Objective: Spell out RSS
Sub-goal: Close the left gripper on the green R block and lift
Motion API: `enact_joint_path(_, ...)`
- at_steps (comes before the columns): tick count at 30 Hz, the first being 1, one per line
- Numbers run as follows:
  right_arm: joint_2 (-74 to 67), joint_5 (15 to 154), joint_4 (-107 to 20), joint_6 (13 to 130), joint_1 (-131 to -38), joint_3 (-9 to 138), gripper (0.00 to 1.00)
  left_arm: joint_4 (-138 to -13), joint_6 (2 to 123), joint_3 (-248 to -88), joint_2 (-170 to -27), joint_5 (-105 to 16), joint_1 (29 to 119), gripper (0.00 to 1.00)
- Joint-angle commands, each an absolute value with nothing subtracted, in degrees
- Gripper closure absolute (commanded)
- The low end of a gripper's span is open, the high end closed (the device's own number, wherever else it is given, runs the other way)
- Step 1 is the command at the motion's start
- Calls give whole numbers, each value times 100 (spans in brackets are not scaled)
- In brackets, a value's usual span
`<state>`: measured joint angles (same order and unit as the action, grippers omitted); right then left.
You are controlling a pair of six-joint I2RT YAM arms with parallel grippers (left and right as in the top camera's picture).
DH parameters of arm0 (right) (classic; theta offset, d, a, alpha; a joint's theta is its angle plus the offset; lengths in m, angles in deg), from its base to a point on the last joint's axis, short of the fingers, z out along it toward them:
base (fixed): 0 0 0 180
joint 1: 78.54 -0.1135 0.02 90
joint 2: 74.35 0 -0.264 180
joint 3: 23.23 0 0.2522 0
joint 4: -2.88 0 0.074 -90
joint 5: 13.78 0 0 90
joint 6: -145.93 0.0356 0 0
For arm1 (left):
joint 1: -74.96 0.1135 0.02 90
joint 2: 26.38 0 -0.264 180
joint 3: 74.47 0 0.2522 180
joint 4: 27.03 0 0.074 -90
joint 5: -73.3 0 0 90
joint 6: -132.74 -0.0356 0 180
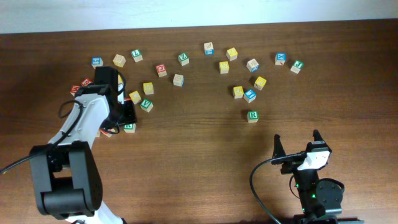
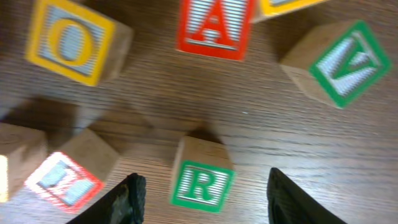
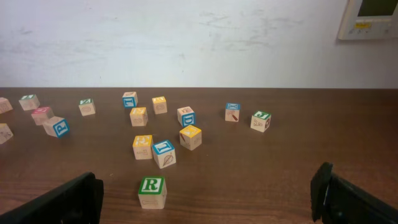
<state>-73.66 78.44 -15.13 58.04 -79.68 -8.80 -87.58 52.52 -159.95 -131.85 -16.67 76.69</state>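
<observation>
The left gripper has spread jaws, cut off below, around a green R cube. The right gripper is spread wide too.

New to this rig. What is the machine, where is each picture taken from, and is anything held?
Two robot arms with two-finger grippers stand at a wooden table. One picture looks down from above; the other two come from cameras on each wrist. Small lettered wooden cubes lie scattered on it. The left gripper stands open around a green R cube, not touching it. The right gripper is open and empty; a second green R cube lies ahead of it.
</observation>
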Motion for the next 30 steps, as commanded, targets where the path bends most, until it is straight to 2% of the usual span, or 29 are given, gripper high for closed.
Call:
enact_joint_path(1,-7394,7813,-1535,5784,-7927,-915,2,-8723,5071,-15919,-13296,-1433,7735,48)
enact_joint_path(9,-7394,7813,-1535,5784,-7927,-915,2,-8675,4739,-15919,-13729,-1949,7730,58)
enact_joint_path(15,-7394,7813,-1535,5784,-7927,-915,2,-8668,4710,-15919,-13731,-1929,7730,59)
enact_joint_path(17,-7394,7813,-1537,5784,-7927,-915,2,-8686,4712,-15919,-13731,-1929,7730,62)
enact_joint_path(18,-7394,7813,-1537,5784,-7927,-915,2,-8716,4712,-15919,-13731,-1929,7730,67)
enact_joint_path(25,-7394,7813,-1535,5784,-7927,-915,2,-8974,4719,-15919,-13731,-1934,7724,75)
enact_joint_path(30,-7394,7813,-1535,5784,-7927,-915,2,-9169,4885,-15919,-13731,-1953,7720,76)
